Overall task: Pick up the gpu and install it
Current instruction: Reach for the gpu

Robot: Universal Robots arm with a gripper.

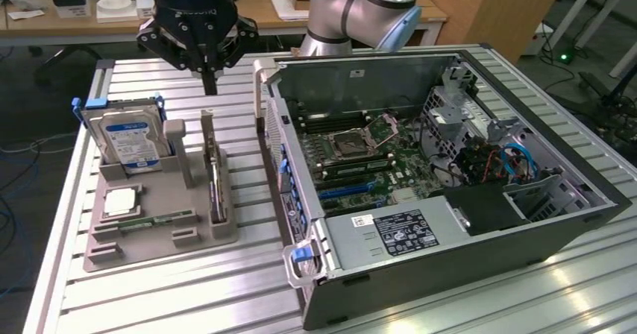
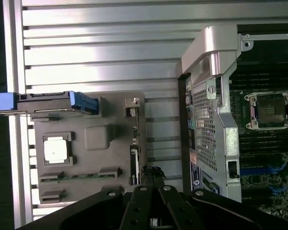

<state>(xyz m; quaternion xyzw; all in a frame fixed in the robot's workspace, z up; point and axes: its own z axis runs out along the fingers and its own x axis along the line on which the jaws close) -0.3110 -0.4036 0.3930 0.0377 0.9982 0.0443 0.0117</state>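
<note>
The gpu (image 1: 212, 171) stands on its long edge in a slot along the grey holder tray (image 1: 189, 200), on the side nearest the computer case. In the wrist view the gpu (image 2: 134, 160) is a thin edge-on strip with its metal bracket end toward the hard drive. My gripper (image 1: 210, 86) hangs above the table just to the computer-case side of the gpu, clear of it. Its fingers are shut together and hold nothing. In the wrist view my gripper (image 2: 152, 173) points at the table beside the card's edge.
The open computer case (image 1: 557, 222) lies on the exterior view's right with its motherboard (image 1: 363, 155) exposed. The tray also holds an upright hard drive (image 1: 124, 136), a processor chip (image 1: 119, 200) and a memory stick (image 1: 159, 220). The slatted table (image 1: 179, 282) stretches toward the front.
</note>
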